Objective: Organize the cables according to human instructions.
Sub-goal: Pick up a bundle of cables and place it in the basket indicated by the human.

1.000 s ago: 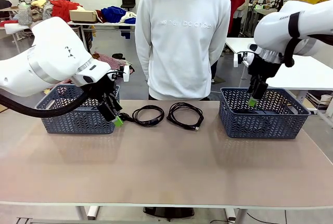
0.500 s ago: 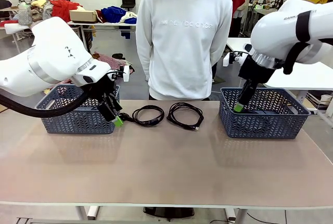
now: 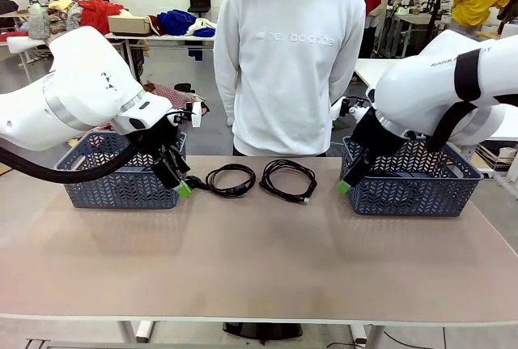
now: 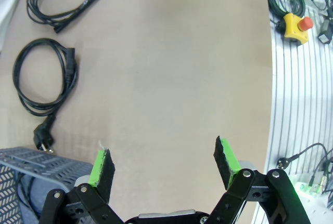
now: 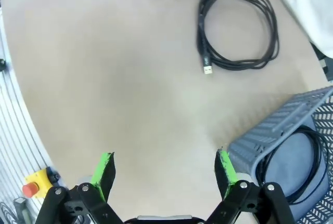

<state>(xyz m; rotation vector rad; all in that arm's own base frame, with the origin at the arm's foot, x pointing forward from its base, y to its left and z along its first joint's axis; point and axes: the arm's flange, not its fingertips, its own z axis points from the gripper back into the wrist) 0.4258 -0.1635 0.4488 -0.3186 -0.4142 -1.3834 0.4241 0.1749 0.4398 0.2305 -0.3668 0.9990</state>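
Observation:
Two black coiled cables lie at the table's far middle in front of the person: one cable (image 3: 235,190) on the left, another cable (image 3: 291,195) on the right. My left gripper (image 3: 183,188) hangs open by the left basket's (image 3: 97,191) near right corner, just left of the left cable's plug. The left wrist view shows that cable (image 4: 71,70) beyond the open gripper (image 4: 164,164). My right gripper (image 3: 344,185) is open at the right basket's (image 3: 405,199) left end. In the right wrist view the open gripper (image 5: 165,169) faces the right cable (image 5: 200,31), and a further coil (image 5: 318,141) lies inside the basket (image 5: 281,125).
The person stands at the far edge with both hands behind the back. A yellow emergency stop (image 4: 294,26) sits off the table's near side. The near half of the tabletop (image 3: 259,268) is bare.
My right arm has swung left and down, from above the right basket's inside to its outer left end. The left arm has stayed still. Both grippers remain open.

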